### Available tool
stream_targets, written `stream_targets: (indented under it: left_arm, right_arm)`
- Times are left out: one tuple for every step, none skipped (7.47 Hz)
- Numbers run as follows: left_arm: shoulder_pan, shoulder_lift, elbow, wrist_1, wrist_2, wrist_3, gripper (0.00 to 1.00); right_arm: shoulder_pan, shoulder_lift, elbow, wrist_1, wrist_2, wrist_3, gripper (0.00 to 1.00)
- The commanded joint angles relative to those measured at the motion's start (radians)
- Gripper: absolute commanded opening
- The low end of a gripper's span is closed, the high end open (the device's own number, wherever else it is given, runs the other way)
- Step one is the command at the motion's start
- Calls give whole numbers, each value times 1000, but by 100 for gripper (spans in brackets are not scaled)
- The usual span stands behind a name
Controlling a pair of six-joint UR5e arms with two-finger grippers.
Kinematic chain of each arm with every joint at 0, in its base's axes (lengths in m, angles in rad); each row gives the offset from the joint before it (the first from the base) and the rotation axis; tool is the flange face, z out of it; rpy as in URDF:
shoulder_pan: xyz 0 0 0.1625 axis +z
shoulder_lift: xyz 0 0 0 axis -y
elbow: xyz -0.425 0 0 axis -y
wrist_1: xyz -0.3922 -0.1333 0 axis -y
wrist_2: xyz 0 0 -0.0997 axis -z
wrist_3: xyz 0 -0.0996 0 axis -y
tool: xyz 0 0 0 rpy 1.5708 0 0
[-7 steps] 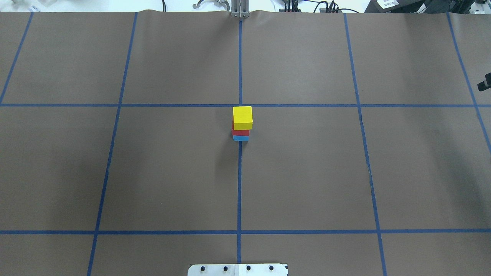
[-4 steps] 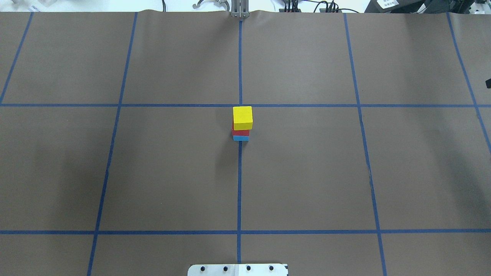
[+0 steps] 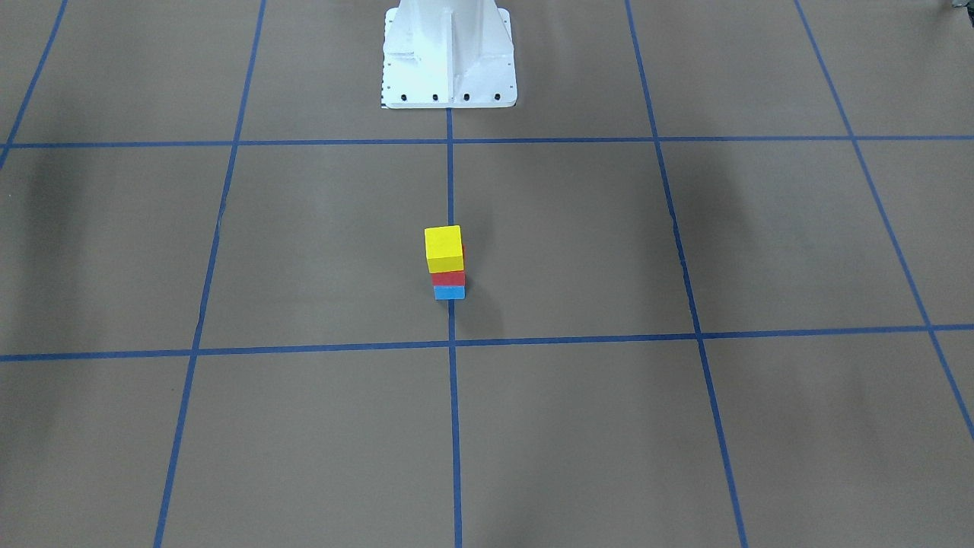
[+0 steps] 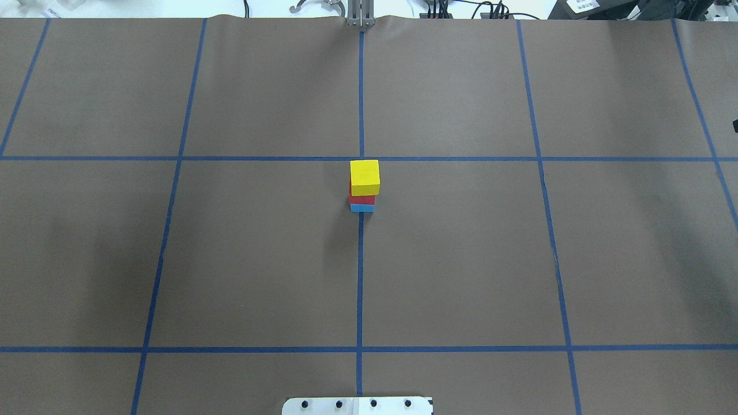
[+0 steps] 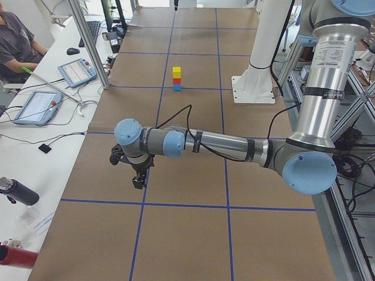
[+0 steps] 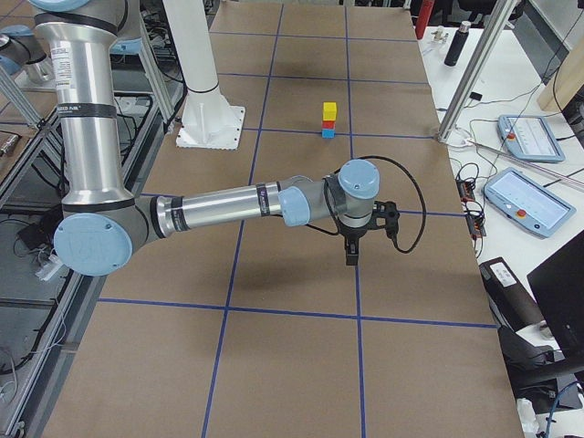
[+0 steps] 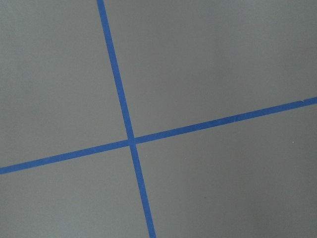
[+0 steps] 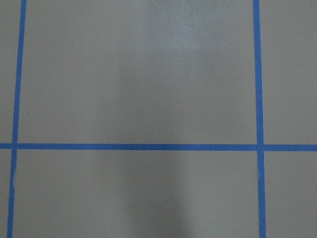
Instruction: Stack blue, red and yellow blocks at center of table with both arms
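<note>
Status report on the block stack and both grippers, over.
Left gripper and right gripper wide of stack, state unclear. Yellow block on red block on blue block, centered. Nothing seen blocking.

A robotics lab: a table (image 4: 259,259) papered brown and gridded with blue tape (image 4: 360,288), a white robot pedestal (image 3: 449,53) bolted top centre, teach pendants (image 5: 76,71) on a white bench (image 5: 23,158) along the left, a seated operator (image 5: 14,41) upper left.

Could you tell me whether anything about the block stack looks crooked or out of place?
Only slightly: the yellow block sits a little toward the robot's right of the red block and blue block beneath it. Otherwise the stack stands upright.
</note>
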Motion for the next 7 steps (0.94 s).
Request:
stream_targets:
  left_arm:
    - [-2, 29, 4, -87, -17, -112, 100]
    - [-2, 50, -8, -101, -16, -127, 100]
    - [-2, 70, -20, -104, -14, -188, 100]
    - [-2, 90, -29, -119, -12, -201, 100]
    - [-3, 93, -42, -123, -11, -211, 100]
    - [-2, 133, -69, -124, -8, -227, 100]
    - [-3, 153, -86, -139, -8, -227, 100]
  right_arm:
    - [-7, 3, -2, -70, -2, -25, 99]
    - [8, 9, -8, -120, -8, -120, 99]
    - [19, 9, -2, -157, -11, -146, 99]
    - [21, 23, -8, -185, -13, -151, 99]
    - [18, 31, -13, -196, -18, -153, 99]
    - [15, 31, -14, -196, -33, -153, 99]
    - [15, 29, -14, -196, -42, -153, 99]
